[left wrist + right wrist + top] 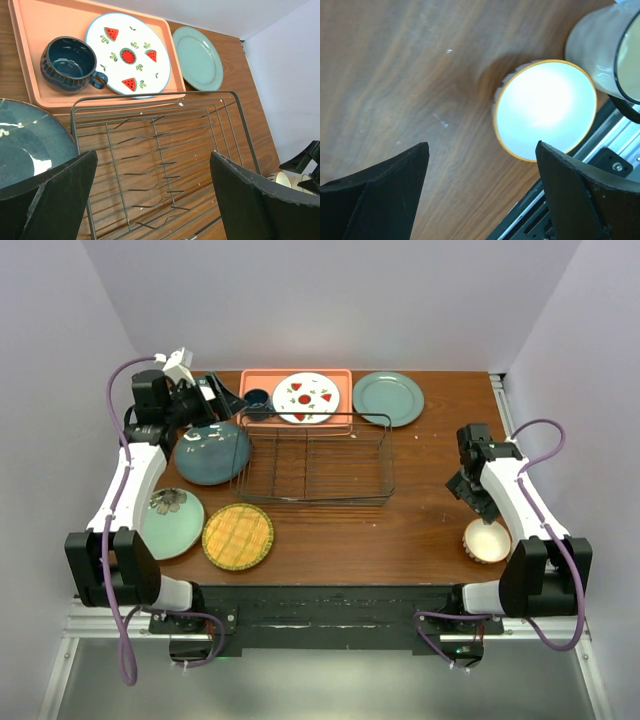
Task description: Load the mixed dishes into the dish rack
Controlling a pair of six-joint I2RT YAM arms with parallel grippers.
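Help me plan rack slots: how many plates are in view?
5. Teal plate left of the rack, flowered plate and yellow plate at the near left, watermelon plate on the tray, grey-green plate right of it. Another may hide under the right arm.

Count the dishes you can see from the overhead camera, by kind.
Plates: 5 (dark teal plate, pale green plate, yellow plate, fruit-marked plate, grey-green plate)
Mugs: 1 (dark blue mug)
Bowls: 1 (cream bowl)
Total: 7

No legible text, label, brand, number or sign in any view.
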